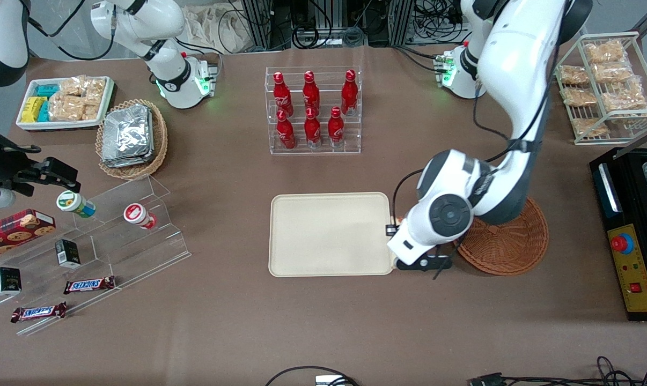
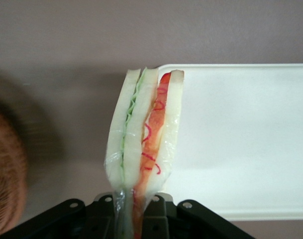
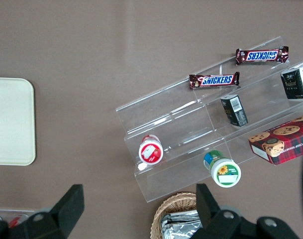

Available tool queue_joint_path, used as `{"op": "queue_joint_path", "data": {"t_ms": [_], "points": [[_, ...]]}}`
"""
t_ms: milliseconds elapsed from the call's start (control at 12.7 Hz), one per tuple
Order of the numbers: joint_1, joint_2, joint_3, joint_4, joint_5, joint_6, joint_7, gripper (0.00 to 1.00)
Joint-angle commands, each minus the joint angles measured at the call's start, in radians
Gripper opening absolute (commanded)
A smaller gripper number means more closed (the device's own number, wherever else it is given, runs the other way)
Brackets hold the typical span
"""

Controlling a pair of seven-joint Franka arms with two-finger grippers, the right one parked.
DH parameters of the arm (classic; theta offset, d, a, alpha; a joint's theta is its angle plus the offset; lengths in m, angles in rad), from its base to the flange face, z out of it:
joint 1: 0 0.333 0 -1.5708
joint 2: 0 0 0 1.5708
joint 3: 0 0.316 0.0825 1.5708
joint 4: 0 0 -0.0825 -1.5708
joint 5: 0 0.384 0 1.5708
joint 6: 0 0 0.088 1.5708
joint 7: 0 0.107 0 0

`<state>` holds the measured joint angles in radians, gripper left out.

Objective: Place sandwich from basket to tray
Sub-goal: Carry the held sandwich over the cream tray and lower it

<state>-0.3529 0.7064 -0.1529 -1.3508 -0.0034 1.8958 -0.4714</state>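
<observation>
closed on the sandwich (image 2: pixel 144 144): gripper (image 2: pixel 134 209) clamps the wedge by one end, with the bread slices and the green and orange-red filling standing out past the fingertips, long axis running straight away from the jaws. lifted clear of the basket (image 1: pixel 508 241) and hanging right at the edge of the tray (image 1: pixel 329 234), at the tray's end toward the working arm. in the wrist view, half of the wedge overlaps the tray's rounded corner (image 2: pixel 241 139) and half sits over bare table; whether any of it touches the rim cannot be told. the relation that counts for the coming move, as a judgement: open tray surface lies just past the sandwich, sideways toward the parked arm's end, so a short carry that way and then a lowering should put the whole wedge inside the rim; release here might leave it straddling the edge.

front view: shows the basket beside the tray, partly under the arm, with no sandwich visible inside, and the tray bare; hides almost all of the sandwich and the fingers under the white wrist housing, gripper (image 1: pixel 396 225) only guessed at by the tray's edge. wrist view: shows the grip and the filling layers plainly, gives only a blurred sliver of the basket (image 2: pixel 4 174).
</observation>
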Motion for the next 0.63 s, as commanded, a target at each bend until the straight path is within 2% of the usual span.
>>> {"op": "queue_joint_path", "data": {"t_ms": [0,237,316,395,474,553], "points": [[-0.057,0.034,0.010,-0.008,0.002,0.067,-0.038,0.10],[-0.089,0.076,0.009,-0.010,0.002,0.117,-0.134,0.16],[-0.103,0.084,0.010,-0.014,0.000,0.126,-0.145,0.25],[-0.103,0.100,0.010,-0.014,0.000,0.135,-0.153,0.28],[-0.106,0.107,0.010,-0.014,0.000,0.146,-0.154,0.51],[-0.106,0.107,0.010,-0.016,0.000,0.147,-0.154,0.69]]}}
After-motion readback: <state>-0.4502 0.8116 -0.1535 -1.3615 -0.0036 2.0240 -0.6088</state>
